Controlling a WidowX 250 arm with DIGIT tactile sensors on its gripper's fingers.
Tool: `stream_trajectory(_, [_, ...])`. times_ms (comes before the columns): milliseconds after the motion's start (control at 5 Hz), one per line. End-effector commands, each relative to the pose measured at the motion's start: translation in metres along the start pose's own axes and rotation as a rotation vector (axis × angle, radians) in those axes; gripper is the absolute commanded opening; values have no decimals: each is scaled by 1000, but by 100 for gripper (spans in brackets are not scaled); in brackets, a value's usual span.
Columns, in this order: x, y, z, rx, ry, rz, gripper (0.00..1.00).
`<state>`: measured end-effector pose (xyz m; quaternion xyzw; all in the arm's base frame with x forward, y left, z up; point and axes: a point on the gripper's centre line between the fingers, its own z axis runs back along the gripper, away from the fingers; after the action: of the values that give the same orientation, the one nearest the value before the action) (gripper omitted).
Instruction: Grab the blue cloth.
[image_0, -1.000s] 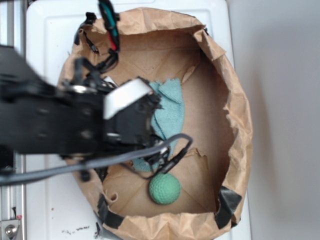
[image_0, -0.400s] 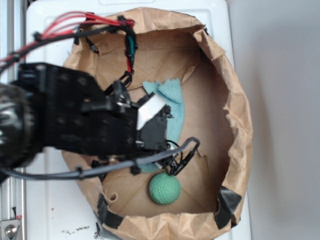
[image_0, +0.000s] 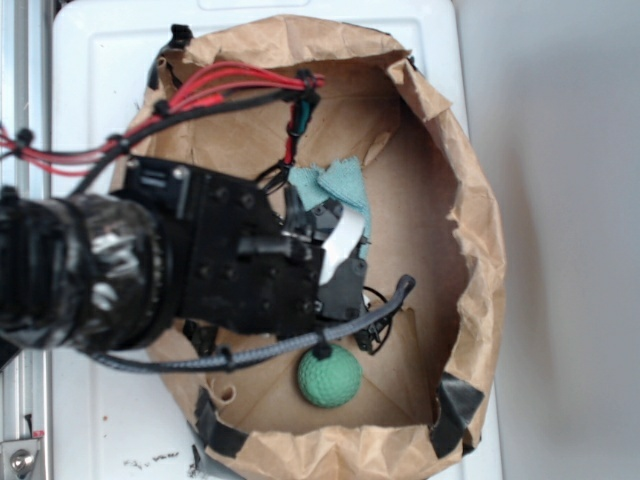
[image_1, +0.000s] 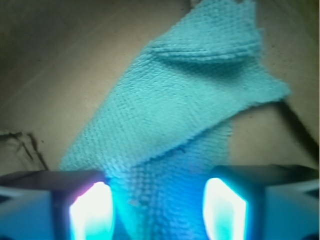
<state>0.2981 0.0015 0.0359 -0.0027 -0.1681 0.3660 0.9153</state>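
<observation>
Hovering low over the blue cloth (image_1: 175, 115), the tool (image_1: 157, 207) has its two fingers spread apart with the cloth's lower end between them.
In the exterior view the cloth (image_0: 335, 190) lies just above frame centre on the floor of a torn brown paper bag (image_0: 480, 230), mostly hidden by the black arm; a green dimpled ball (image_0: 329, 376) sits lower, apart from it. Bag rests on a white desk (image_0: 100, 60).

exterior: overhead, looking straight down, mid-range | wrist: close, facing down | shared: blue cloth (image_0: 338, 190) (image_1: 180, 115)
</observation>
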Motion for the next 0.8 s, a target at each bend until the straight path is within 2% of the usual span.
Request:
stream_trajectory(0, [9,-3,19,-54,-51,8,0])
stream_trajectory(400, [21,-2,49,-78,-35,-28,0])
stream_trajectory(600, [35,1,79,-108,-2,-62,0])
